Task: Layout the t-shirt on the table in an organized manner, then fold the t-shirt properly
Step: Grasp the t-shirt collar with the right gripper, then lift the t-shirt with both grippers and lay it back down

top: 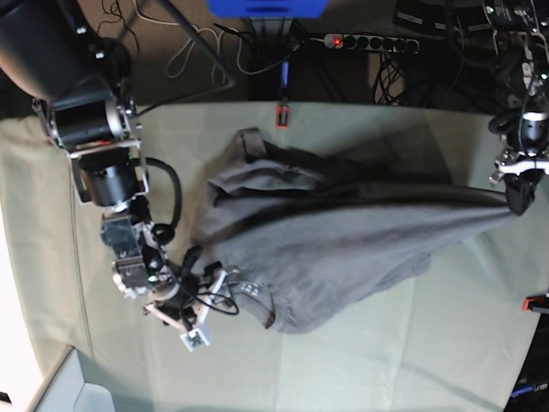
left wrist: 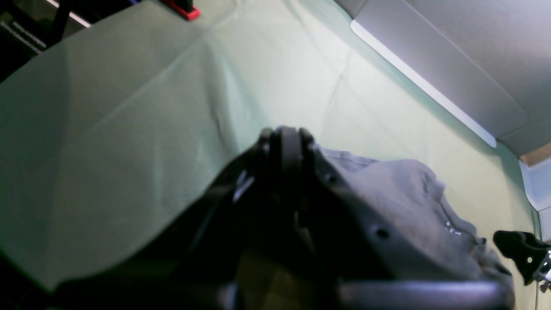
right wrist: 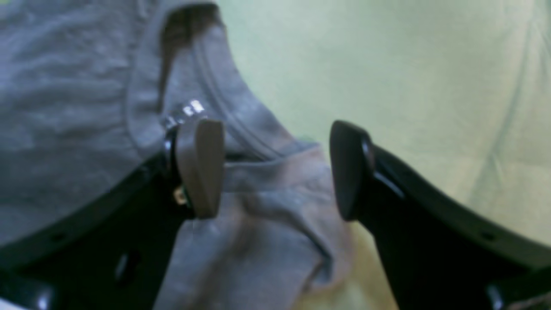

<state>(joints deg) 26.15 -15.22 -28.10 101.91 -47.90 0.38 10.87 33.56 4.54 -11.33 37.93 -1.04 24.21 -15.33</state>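
At the collar end of the t-shirt (top: 292, 249), lower the right gripper (right wrist: 275, 170), spread wide and empty; grip the collar edge while the closed left gripper (top: 520, 209) holds the opposite corner taut.

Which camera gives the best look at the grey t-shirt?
The base view: it shows nearly the whole t-shirt, stretched toward the left gripper. The right wrist view shows only a close-up of bunched fabric; the left wrist view shows part, with the gripper in front.
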